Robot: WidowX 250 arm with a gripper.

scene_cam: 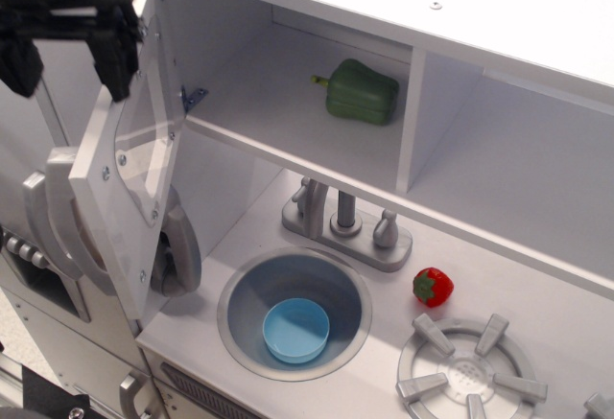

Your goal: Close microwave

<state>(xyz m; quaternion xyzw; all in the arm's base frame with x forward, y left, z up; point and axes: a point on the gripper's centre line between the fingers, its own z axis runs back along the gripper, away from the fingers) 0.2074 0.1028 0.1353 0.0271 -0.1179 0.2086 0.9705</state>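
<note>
The microwave [288, 103] is a white box compartment with its light-grey door [129, 165] swung wide open to the left. The door has a clear window and a tall silver handle [53, 213] on its outer side. A green toy pepper [360, 93] lies inside the compartment. My black gripper [67, 59] is at the top left, just outside the door's upper edge. Its two fingers [120, 50] hang down, spread apart and empty. The right finger is at the door's outer face near the top.
Right of the microwave is a doorless white niche [508, 160]. Below are a silver faucet [345, 222], a sink [230, 328] holding a blue bowl [296, 329], a red strawberry [433, 287] and a grey burner [470, 371].
</note>
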